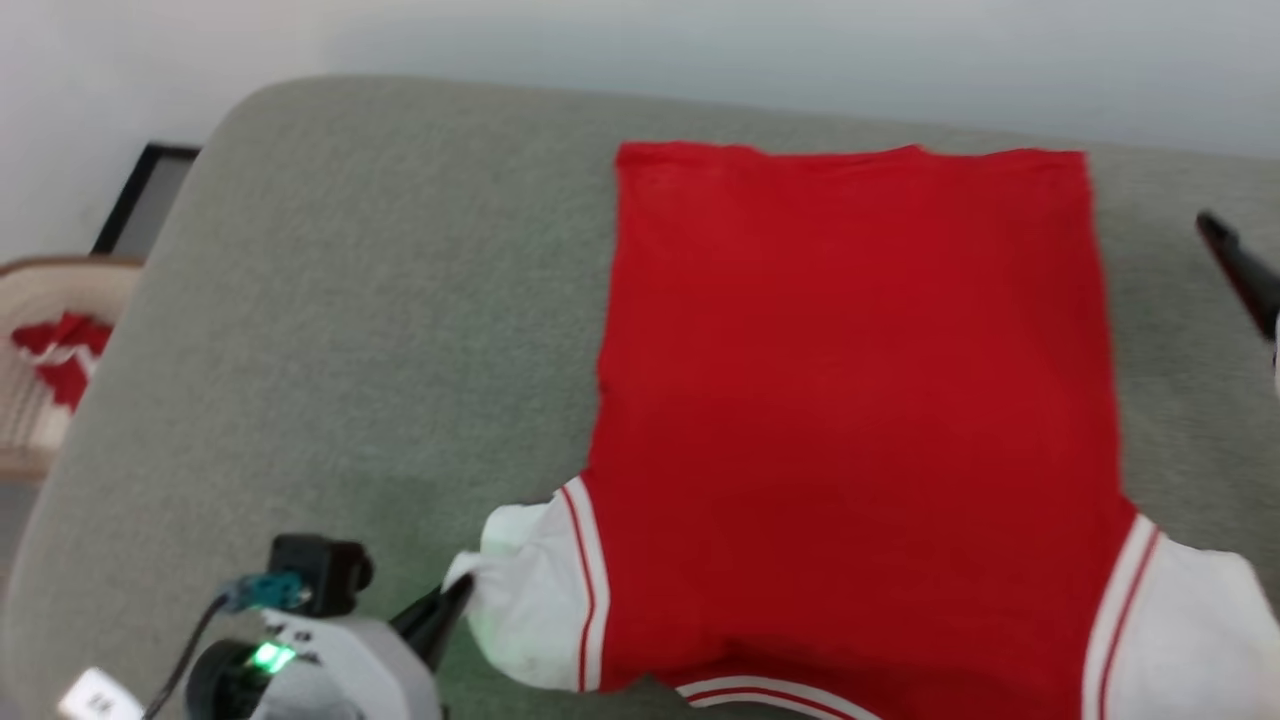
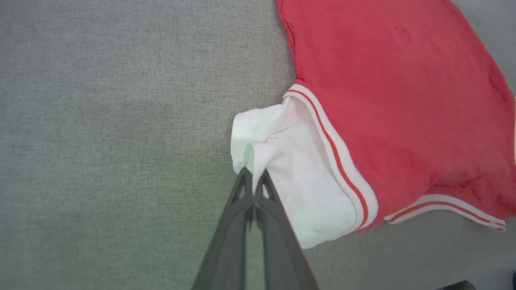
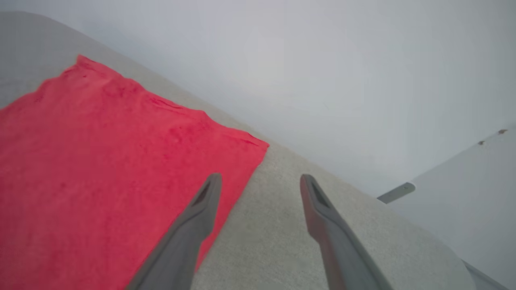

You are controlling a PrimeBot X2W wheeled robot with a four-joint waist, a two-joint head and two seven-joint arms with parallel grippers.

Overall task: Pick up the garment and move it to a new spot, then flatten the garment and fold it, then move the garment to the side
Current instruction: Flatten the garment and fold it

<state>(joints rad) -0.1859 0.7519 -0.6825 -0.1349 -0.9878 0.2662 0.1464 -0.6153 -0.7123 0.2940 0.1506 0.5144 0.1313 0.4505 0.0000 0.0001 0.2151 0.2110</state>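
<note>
a: left gripper (image 2: pixel 254 174) has its fingers pressed together, nipping the outer edge of the white sleeve (image 2: pixel 298 181). the cloth puckers toward the tips.
b: and the right gripper (image 3: pixel 260 182)?
a: spread wide, holding nothing. it hovers over the pad (image 3: pixel 274 241), just beside the right edge of the shirt (image 3: pixel 100 161), near its far corner.
b: how does the shirt lie?
a: flat on the grey pad, plain red side up, hem away from the robot and sleeves toward it. the nipped sleeve is bunched, not smooth.
b: how will it handle?
a: light, soft and limp, i'd judge. it has no stiffness, so whatever isn't held will sag or drag. the pad looks coarse, so the cloth probably clings rather than slides. a pull from one point would likely skew it.
b: best holds?
a: edges and corners: sleeve ends, the seam by the striped trim (image 2: pixel 338 149), the hem corners. a pinch mid-panel may catch both layers or neither. one hold per arm should keep a fold line straight.
</note>
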